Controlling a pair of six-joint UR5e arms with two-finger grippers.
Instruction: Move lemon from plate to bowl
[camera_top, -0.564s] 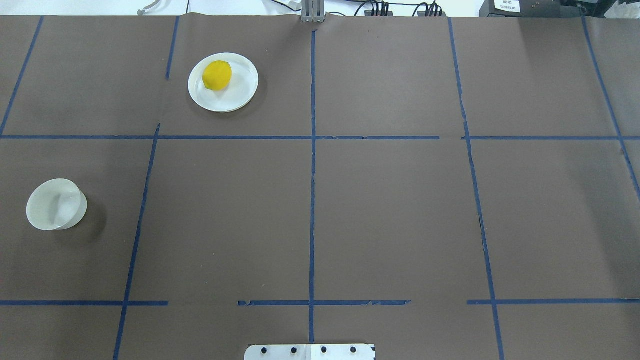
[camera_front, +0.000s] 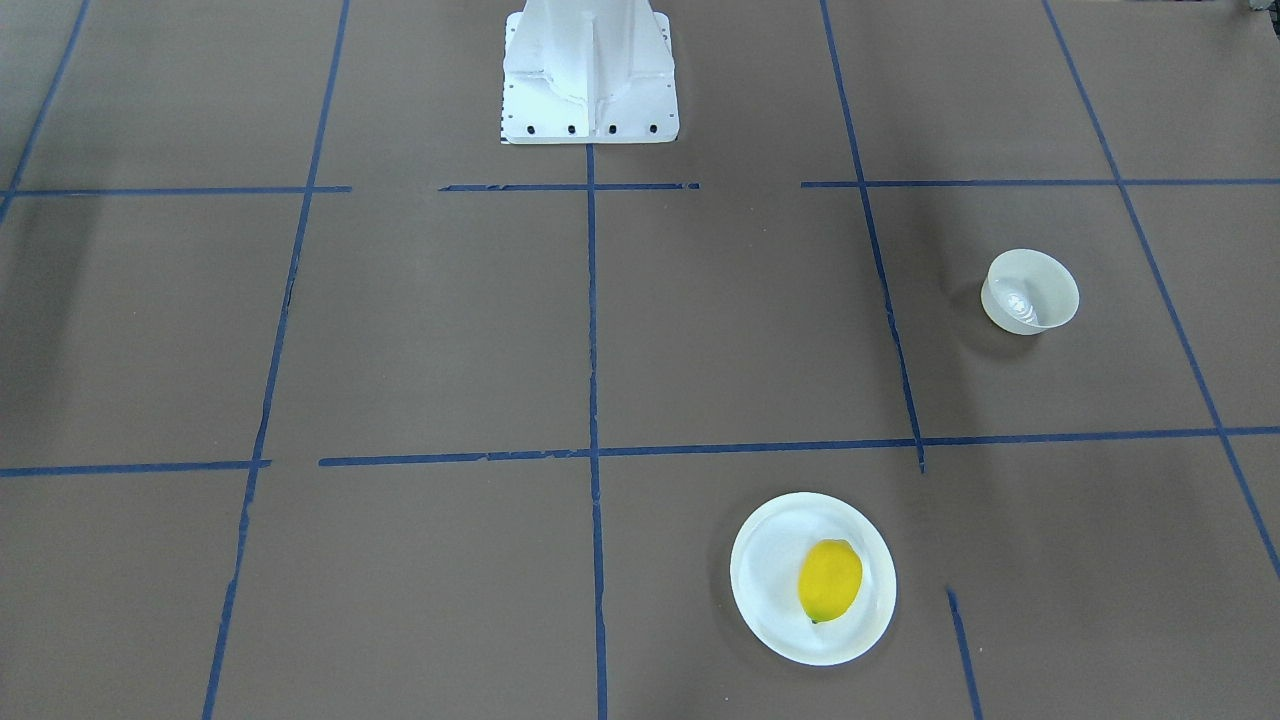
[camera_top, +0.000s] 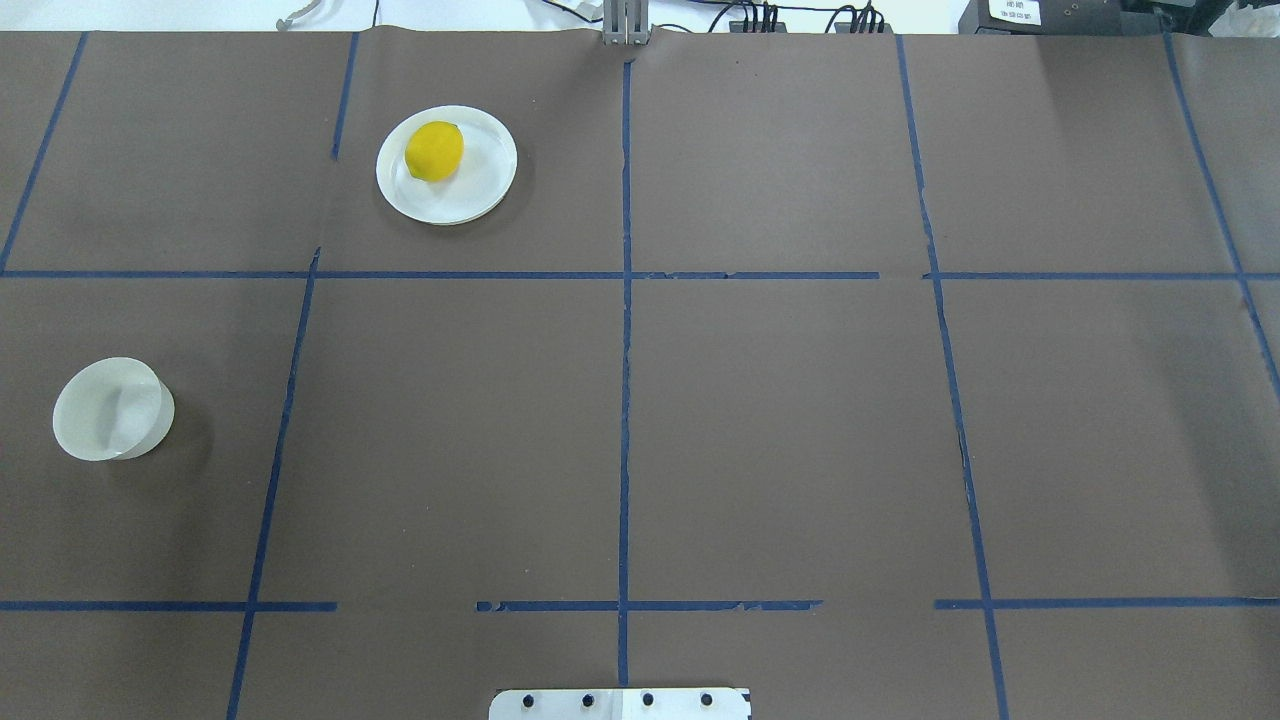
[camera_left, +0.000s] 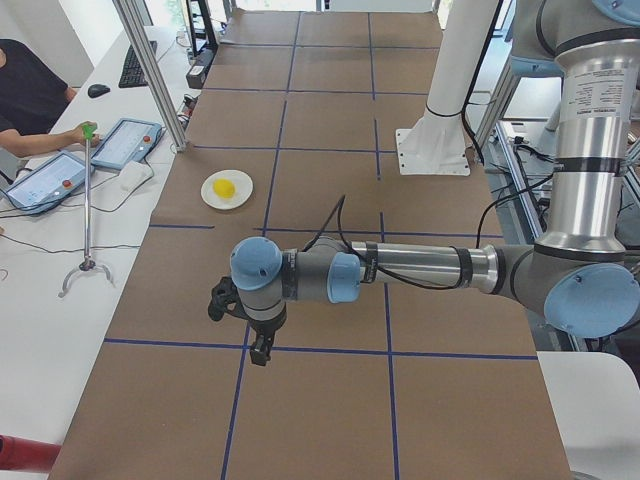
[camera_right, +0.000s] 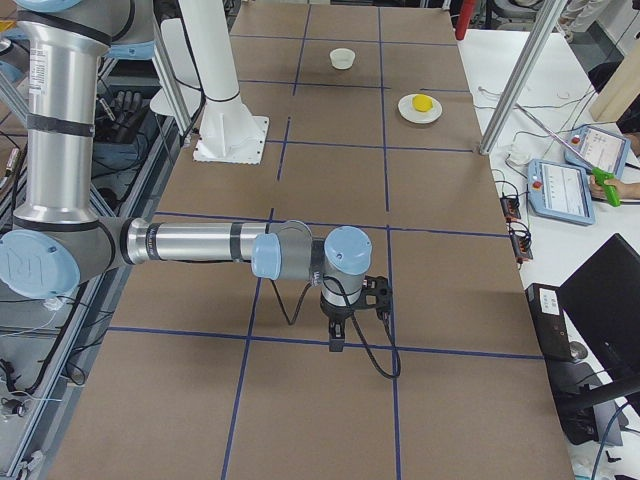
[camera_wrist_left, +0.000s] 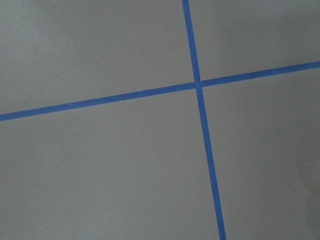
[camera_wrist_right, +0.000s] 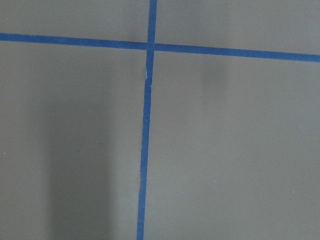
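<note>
The lemon (camera_top: 434, 151) lies on the white plate (camera_top: 485, 178) at the far left-centre of the table; both also show in the front view, the lemon (camera_front: 830, 580) on the plate (camera_front: 765, 570). The small white bowl (camera_top: 108, 409) stands empty near the left edge, also in the front view (camera_front: 1030, 291). Neither gripper shows in the overhead or front views. My left gripper (camera_left: 262, 350) hangs above the table's left end and my right gripper (camera_right: 335, 340) above its right end, both far from the lemon. I cannot tell whether they are open or shut.
Brown paper with a grid of blue tape lines covers the table. The robot's white base (camera_front: 590, 75) stands at the near middle edge. Both wrist views show only paper and tape. An operator sits with tablets (camera_left: 125, 142) beyond the far edge.
</note>
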